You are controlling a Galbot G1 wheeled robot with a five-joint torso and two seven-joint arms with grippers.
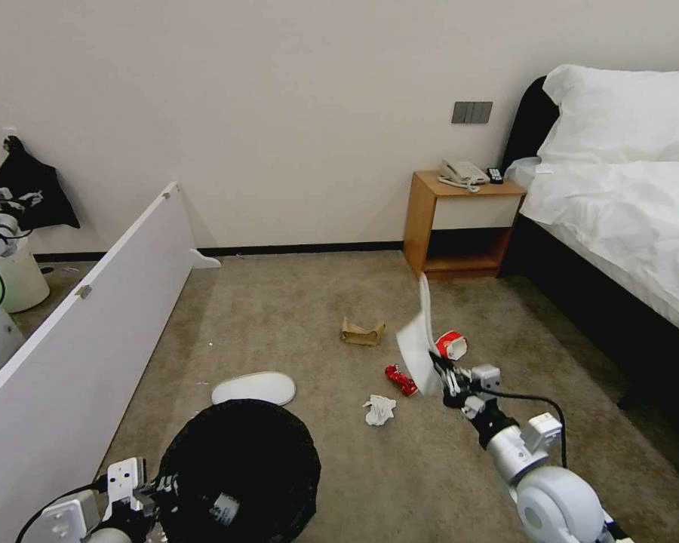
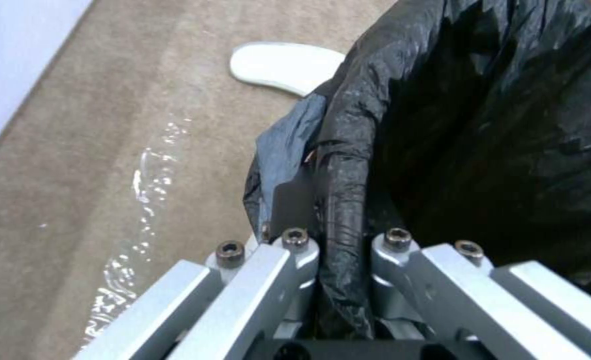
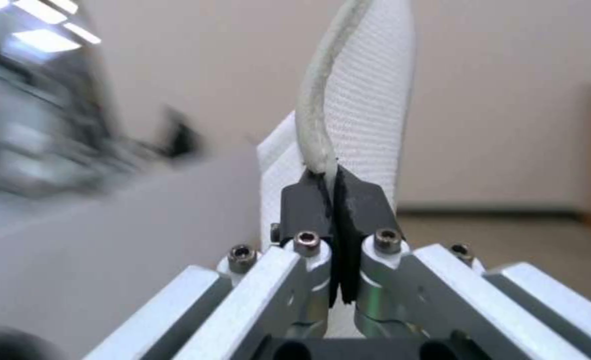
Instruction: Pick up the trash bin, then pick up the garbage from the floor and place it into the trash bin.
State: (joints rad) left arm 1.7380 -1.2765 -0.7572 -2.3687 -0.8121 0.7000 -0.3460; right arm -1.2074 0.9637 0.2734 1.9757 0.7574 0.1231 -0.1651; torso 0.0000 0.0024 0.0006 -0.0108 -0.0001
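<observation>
The trash bin (image 1: 241, 467), lined with a crinkly black bag, hangs at the lower left. My left gripper (image 1: 162, 486) is shut on its rim (image 2: 342, 200). My right gripper (image 1: 439, 367) is shut on a white slipper (image 1: 421, 339), held upright above the carpet; the wrist view shows the pads clamping the slipper's edge (image 3: 322, 120). On the floor lie a second white slipper (image 1: 253, 388) (image 2: 285, 65), a crumpled tissue (image 1: 379, 409), a red wrapper (image 1: 400, 379), a red-and-white cup (image 1: 453, 345) and folded brown cardboard (image 1: 362, 332).
A white board (image 1: 75, 332) leans along the left. A white bucket with a green glow (image 1: 11, 279) stands behind it. A wooden nightstand (image 1: 460, 226) and a bed (image 1: 626, 219) fill the right. Open carpet lies in the middle.
</observation>
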